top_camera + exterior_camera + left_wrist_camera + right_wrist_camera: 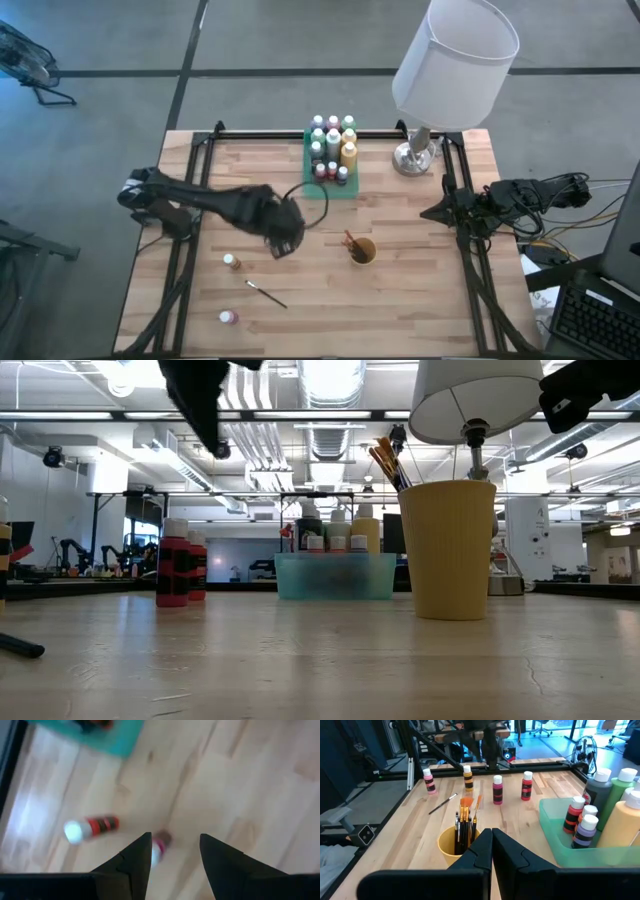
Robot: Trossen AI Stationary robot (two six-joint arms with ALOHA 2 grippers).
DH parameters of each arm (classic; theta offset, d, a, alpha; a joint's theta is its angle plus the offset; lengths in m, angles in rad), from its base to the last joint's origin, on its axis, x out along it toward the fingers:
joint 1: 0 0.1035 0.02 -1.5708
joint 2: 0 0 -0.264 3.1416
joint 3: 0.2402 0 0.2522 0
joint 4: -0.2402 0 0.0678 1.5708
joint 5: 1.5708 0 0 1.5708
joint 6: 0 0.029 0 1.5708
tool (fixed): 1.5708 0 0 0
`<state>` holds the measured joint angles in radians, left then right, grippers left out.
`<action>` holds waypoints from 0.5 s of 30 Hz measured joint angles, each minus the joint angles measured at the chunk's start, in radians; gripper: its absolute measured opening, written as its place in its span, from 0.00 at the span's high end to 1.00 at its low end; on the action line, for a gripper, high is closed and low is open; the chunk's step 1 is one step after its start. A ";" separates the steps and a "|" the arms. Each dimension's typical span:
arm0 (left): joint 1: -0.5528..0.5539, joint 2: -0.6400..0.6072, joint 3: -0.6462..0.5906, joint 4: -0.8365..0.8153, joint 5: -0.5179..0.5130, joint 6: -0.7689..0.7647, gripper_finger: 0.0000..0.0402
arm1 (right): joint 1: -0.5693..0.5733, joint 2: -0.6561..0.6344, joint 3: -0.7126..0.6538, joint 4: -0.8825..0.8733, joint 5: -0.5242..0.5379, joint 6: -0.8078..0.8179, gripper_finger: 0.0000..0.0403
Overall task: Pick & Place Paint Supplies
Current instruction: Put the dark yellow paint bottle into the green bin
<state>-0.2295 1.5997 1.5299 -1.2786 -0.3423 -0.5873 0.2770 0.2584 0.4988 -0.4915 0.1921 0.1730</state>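
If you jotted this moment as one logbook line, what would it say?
left gripper: jaws open, above two red bottles | right gripper: shut, parked at table edge | green tray: holds bottles | cup: holds brushes

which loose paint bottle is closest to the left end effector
The pink bottle, showing just beyond the open left end effector, partly behind one finger. The red bottle nearby sits clearly off to one side.
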 joint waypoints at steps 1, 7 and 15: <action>-0.024 0.000 0.000 -0.023 0.000 -0.035 0.57 | 0.000 0.000 0.000 0.000 0.000 0.000 0.98; -0.173 0.000 0.000 -0.150 -0.010 -0.256 0.58 | 0.000 0.000 0.000 0.000 0.000 0.000 0.98; -0.307 0.000 0.000 -0.162 -0.087 -0.425 0.58 | 0.000 0.000 0.000 0.000 0.000 0.000 0.98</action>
<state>-0.5360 1.5993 1.5299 -1.4411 -0.4290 -1.0122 0.2771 0.2584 0.4988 -0.4915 0.1924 0.1732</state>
